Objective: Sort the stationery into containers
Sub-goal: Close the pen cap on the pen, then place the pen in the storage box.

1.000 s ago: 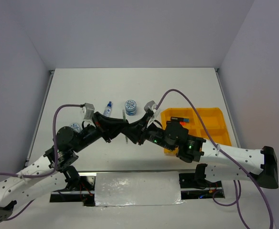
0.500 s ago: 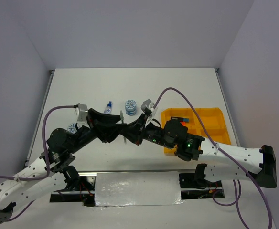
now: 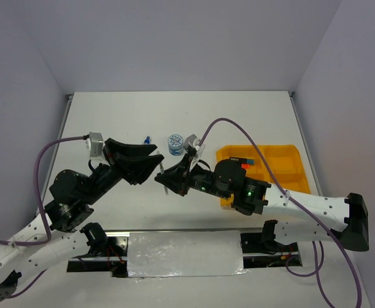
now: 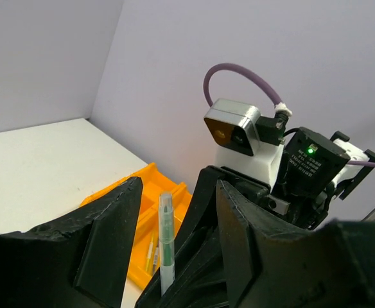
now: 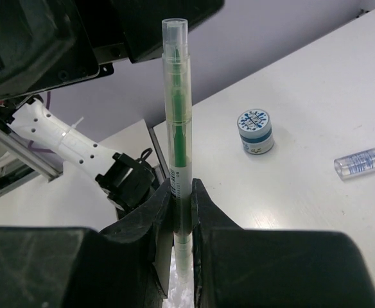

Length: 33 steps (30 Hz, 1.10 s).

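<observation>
Left jaws had let go of the thin green pen (image 5: 176, 128) and drawn back toward the left, so that they stood well parted with nothing between them touching either finger. In the left wrist view the pen rose in the gap between the two black fingers (image 4: 113, 224), clear of both. Right jaws had narrowed onto the pen and pinched it near its middle; in the right wrist view it stood straight up from the grip, its clear cap uppermost and its green core showing through the barrel. The pen was held off the bench (image 3: 239, 115), to the left of the orange-yellow tray (image 3: 293, 149) and outside all of its compartments. A highlighter (image 3: 242, 160) lay in the tray's far left compartment, and thin pens (image 4: 151, 247) showed in a compartment from the left wrist view. On the bench behind the two grippers sat a round blue-white pot (image 3: 175, 143), with the blue-capped bottle (image 3: 147, 138) lying just to its left, partly hidden by the left fingers.
</observation>
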Each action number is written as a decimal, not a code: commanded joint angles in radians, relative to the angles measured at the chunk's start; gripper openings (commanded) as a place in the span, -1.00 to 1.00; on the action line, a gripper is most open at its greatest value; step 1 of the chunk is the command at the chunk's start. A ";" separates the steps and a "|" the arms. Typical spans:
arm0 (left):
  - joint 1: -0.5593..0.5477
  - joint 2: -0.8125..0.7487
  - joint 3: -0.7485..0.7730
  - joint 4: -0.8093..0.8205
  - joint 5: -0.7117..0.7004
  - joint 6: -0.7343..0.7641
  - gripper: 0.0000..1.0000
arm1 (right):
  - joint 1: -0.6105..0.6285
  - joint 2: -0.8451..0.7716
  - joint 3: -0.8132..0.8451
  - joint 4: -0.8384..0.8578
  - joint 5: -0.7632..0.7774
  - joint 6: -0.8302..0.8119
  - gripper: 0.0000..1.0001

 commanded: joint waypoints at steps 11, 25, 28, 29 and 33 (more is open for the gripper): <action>-0.004 0.011 0.017 -0.007 -0.014 0.028 -0.32 | -0.003 0.027 0.105 -0.035 -0.009 -0.036 -1.00; -0.009 0.003 -0.192 0.071 0.153 -0.120 -1.00 | -0.015 0.063 0.364 -0.187 -0.017 -0.168 -1.00; -0.021 -0.020 -0.233 0.042 0.167 -0.134 -1.00 | -0.043 0.066 0.439 -0.232 0.008 -0.200 -1.00; -0.026 -0.029 -0.245 0.025 0.162 -0.139 -1.00 | -0.054 0.067 0.454 -0.238 -0.009 -0.202 -1.00; -0.049 -0.069 -0.354 0.081 0.190 -0.203 -1.00 | -0.095 0.095 0.533 -0.274 -0.066 -0.194 -1.00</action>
